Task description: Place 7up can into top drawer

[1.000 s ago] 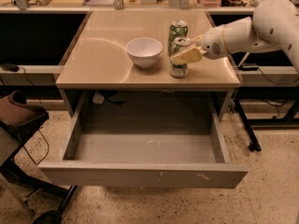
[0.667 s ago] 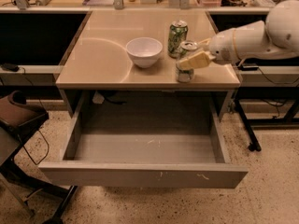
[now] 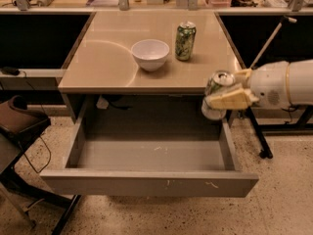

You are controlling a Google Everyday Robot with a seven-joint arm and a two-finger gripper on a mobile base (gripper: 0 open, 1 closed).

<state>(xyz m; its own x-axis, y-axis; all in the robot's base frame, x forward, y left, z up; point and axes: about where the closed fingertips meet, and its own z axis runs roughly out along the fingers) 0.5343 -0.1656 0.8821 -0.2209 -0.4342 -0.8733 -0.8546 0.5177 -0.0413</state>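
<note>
Holding the 7up can (image 3: 218,81) clamped firmly on both sides, the gripper (image 3: 219,96) hangs just past the table (image 3: 107,67) at its front right corner, above the open top drawer (image 3: 146,182).

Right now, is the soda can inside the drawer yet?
Not yet. Done: the top drawer is pulled open, and the 7up can is off the table, gripped in the end effector. In hand: the can hangs near the drawer's back right corner, above its right wall. Left: bring it over the drawer's floor, lower it and let go.
</note>
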